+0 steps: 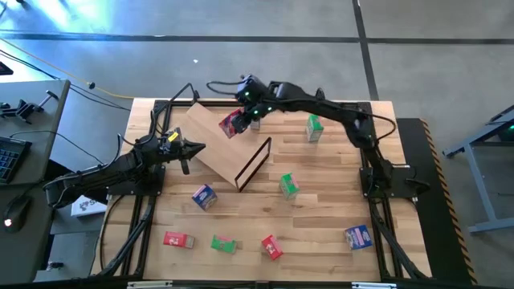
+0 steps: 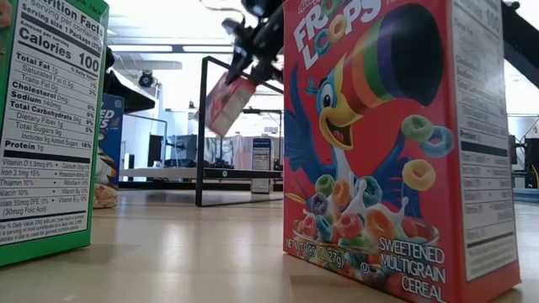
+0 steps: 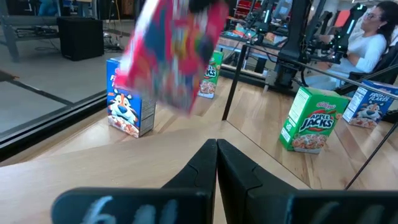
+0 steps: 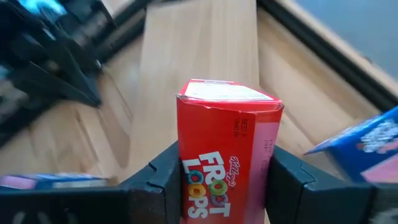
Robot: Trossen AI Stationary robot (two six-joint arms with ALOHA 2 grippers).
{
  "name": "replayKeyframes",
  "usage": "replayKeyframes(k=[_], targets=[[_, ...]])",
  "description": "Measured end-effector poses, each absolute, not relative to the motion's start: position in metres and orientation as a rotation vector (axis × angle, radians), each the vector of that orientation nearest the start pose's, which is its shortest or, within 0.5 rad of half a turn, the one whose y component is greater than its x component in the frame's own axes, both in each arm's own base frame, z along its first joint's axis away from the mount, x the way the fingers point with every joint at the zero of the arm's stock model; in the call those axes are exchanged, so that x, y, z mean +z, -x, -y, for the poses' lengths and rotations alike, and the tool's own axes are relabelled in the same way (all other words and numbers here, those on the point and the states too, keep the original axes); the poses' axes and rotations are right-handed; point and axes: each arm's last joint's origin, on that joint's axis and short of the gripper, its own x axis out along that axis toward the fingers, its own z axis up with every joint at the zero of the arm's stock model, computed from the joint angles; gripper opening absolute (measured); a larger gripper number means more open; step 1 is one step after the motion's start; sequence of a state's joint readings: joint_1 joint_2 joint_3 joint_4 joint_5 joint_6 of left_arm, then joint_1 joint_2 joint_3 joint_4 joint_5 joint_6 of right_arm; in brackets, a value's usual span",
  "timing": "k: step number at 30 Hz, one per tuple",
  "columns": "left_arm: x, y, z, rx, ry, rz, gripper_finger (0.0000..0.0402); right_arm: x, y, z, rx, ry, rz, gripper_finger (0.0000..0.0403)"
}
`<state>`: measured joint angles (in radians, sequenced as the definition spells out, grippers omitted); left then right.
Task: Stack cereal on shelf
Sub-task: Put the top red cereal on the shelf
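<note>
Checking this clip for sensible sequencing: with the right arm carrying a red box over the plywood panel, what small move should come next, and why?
Probably lower the box toward the shelf before letting go. The right tool is shut on the red Froot Loops box, which hangs tilted in the air above the panel in the low view, not resting on it. The left tool, shut, waits beside the shelf's edge.

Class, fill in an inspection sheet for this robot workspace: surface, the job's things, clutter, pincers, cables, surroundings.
Surface: striped wooden tabletop, boxes scattered on it.
Job's things: plywood shelf with dark frame; red cereal box held above it; green box, blue box and others loose on the table.
Clutter: nothing seen.
Pincers: right pincer shut on the red box; left pincer shut, empty, beside the shelf.
Cables: black cables at the far left corner.
Surroundings: person seated; keyboard on a side desk.
</note>
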<state>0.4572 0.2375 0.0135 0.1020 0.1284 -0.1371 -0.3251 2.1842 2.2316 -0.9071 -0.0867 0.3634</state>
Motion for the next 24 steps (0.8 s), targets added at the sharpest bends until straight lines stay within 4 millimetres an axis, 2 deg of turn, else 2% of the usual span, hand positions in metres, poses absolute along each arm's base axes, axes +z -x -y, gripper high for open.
replayKeyframes(k=[3,9,24], targets=[[0.158,-0.102,-0.046,0.336,0.171,-0.095,0.0005,0.301,-0.461,0.149,-0.371,-0.505,-0.835,0.0147],[0.158,-0.102,-0.046,0.336,0.171,-0.095,0.0005,0.285,-0.471,0.15,-0.388,-0.47,-0.845,0.0147],[0.158,-0.102,-0.045,0.321,0.173,-0.098,0.0005,0.268,-0.485,0.152,-0.398,-0.382,-0.811,0.0147]])
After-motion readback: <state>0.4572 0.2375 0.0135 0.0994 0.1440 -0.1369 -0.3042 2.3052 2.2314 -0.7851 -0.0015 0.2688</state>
